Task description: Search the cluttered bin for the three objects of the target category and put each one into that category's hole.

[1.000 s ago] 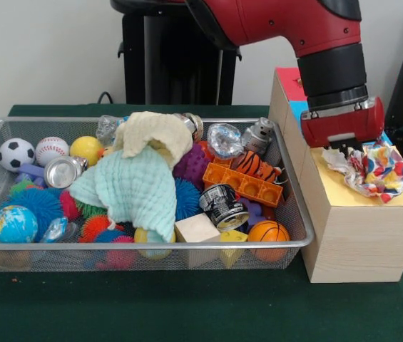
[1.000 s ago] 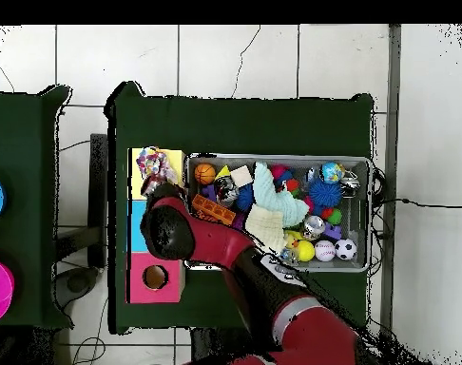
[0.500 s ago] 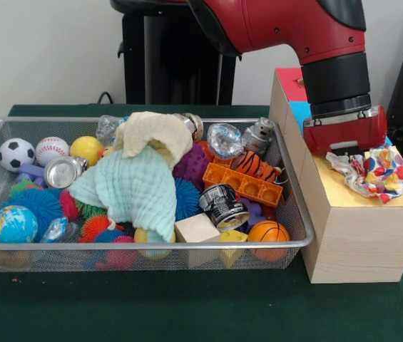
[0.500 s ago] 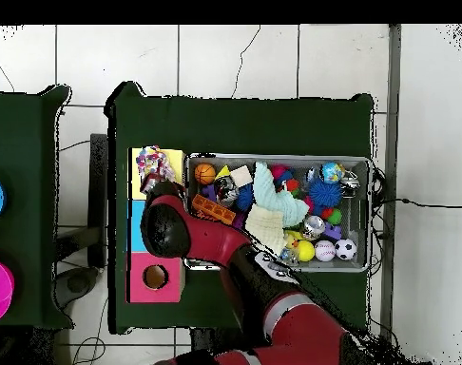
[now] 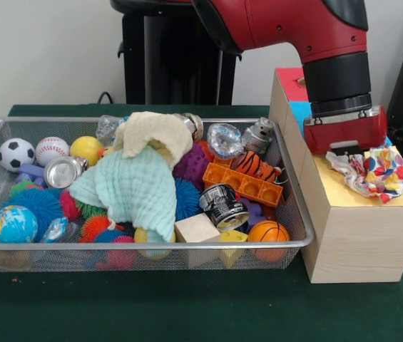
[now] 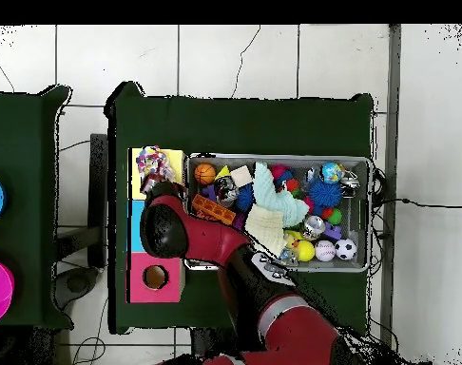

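One printed fabric bundle (image 5: 372, 174), white with red, blue, yellow and green patches, lies crumpled on the yellow face (image 5: 340, 191) of the wooden box. It covers the spot where the hole is, so the hole is hidden. It also shows in the overhead view (image 6: 155, 163). My gripper (image 5: 342, 147) hangs under the red wrist, just above and to the left of the bundle, with its fingers down in the fabric. The wire mesh bin (image 5: 151, 246) is full of toys. No other printed bundle shows in it.
A cream cloth (image 5: 155, 135) and a mint-green cloth (image 5: 133, 189) lie heaped in the bin's middle over balls, cans and blocks. The box also has a blue face (image 5: 299, 110) and a red face with a round hole (image 6: 155, 277).
The wrist has barely moved. The bundle stays on the yellow face.
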Tool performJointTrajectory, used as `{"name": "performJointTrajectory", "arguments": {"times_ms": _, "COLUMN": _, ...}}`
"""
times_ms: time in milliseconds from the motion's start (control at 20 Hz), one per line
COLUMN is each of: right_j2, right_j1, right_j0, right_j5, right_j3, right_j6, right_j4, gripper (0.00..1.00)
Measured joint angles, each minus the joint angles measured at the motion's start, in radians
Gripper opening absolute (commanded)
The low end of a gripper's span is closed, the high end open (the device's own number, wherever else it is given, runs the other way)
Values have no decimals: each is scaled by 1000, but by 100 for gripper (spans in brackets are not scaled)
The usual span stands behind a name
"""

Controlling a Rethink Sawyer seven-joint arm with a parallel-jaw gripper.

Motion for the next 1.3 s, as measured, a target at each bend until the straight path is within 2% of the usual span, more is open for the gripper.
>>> {"name": "performJointTrajectory", "arguments": {"times_ms": 700, "right_j2": -11, "right_j1": -56, "right_j0": -6, "right_j5": 147, "right_j3": 1, "right_j6": 0, "right_j4": 4, "gripper": 0}}
{"name": "performJointTrajectory", "arguments": {"times_ms": 1300, "right_j2": -8, "right_j1": -97, "right_j0": -21, "right_j5": 228, "right_j3": 7, "right_j6": 0, "right_j4": 4, "gripper": 0}}
